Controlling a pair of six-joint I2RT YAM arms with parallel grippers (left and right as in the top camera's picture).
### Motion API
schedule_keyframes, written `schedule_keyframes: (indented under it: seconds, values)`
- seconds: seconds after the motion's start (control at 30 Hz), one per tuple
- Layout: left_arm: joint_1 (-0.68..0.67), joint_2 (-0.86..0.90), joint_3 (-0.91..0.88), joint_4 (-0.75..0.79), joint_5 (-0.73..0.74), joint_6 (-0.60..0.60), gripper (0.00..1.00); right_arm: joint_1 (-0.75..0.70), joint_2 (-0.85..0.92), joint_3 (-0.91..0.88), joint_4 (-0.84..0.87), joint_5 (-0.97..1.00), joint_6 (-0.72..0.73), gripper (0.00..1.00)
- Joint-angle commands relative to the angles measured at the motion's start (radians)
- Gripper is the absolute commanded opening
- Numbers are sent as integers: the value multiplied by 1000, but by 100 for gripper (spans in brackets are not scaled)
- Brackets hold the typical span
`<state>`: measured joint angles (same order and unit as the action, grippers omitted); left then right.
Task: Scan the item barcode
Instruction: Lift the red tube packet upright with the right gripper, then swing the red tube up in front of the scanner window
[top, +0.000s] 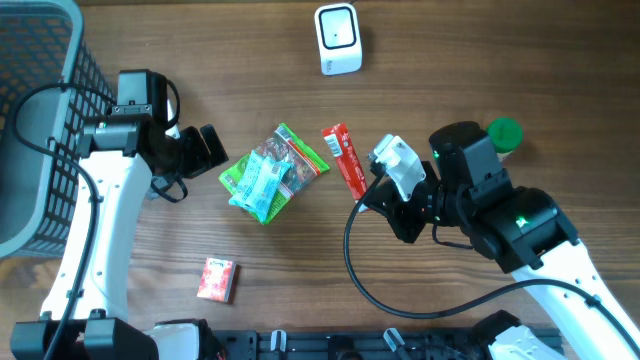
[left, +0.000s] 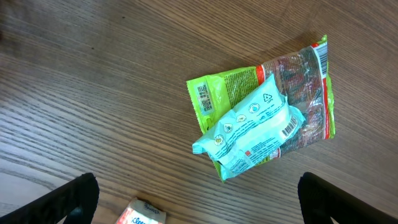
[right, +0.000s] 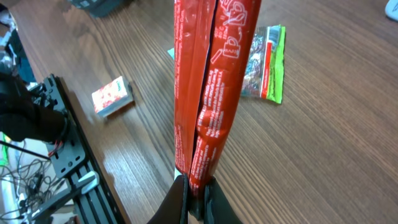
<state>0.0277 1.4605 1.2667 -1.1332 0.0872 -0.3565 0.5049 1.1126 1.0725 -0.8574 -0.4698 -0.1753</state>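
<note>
Overhead, target: red stick (top: 345, 158) mid-table, long axis 11-to-5.
Right gripper (top: 372, 195): pinched tight on the stick's 5 o'clock end.
Left gripper (top: 213, 150): spread wide, empty, well apart at 9 o'clock.
Scanner (top: 337, 38): 12 o'clock from the stick; right arm nearer.
Unclear: I can't find the barcode; the right wrist view shows only print and seam.

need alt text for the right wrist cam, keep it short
The right gripper is shut on the end of a long red packet, which runs up the middle of the frame. Behind it, a green snack bag and a small red box lie on the wooden table.
</note>
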Motion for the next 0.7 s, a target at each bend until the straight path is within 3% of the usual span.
schedule_keyframes:
  seconds: [0.0,0.23,0.4,0.67]
  values:
    - [3,1,-1,0,8,12,100,-2,-5,27,8,0,17,4]
    - [3,1,-1,0,8,12,100,-2,16,27,5,-5,19,4]
    - [3,1,-1,0,8,12,100,-2,62,30,32,92,54,4]
    - [3,1,-1,0,8,12,100,-2,235,478,-178,204,71,4]
